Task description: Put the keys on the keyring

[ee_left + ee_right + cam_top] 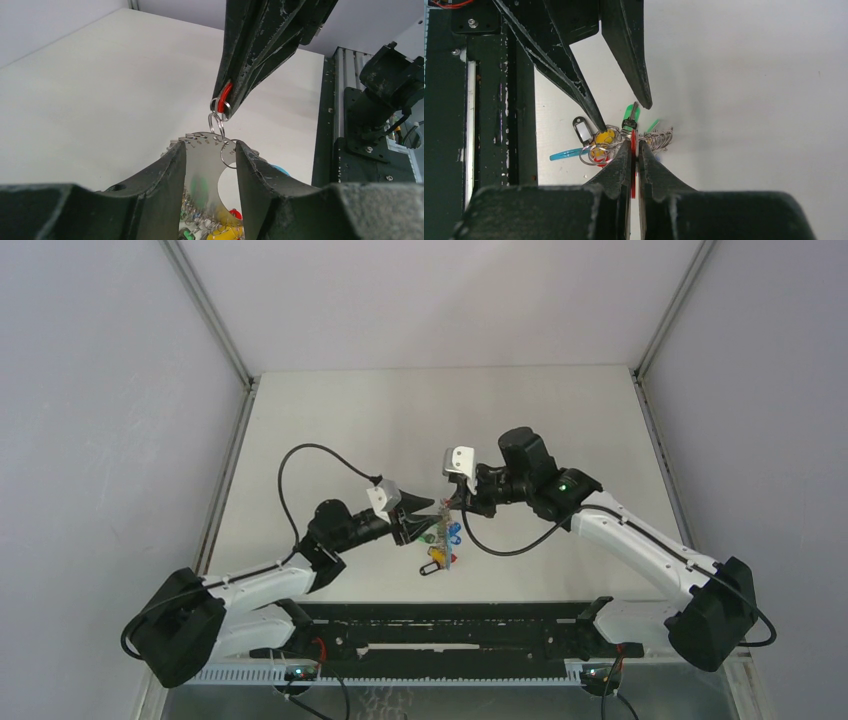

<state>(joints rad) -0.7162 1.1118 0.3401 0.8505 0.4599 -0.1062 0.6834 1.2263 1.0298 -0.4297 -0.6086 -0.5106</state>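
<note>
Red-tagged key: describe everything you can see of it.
Only the red-tagged key's red plastic tag shows, a sliver pinched between the right gripper's shut fingers, in the air. Two small silver split rings hang from it, reaching the keyring's metal plate, which the left gripper isn't clamping. Its blade is hidden.

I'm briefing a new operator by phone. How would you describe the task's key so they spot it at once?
Over the table's near half, the two grippers meet at a bunch of tagged keys. The left gripper is part open at the keyring; the right gripper pinches the red-tagged key at its edge. Only its tag is clamped between fingers; the yellow tag, green tag and blue tag aren't.
</note>
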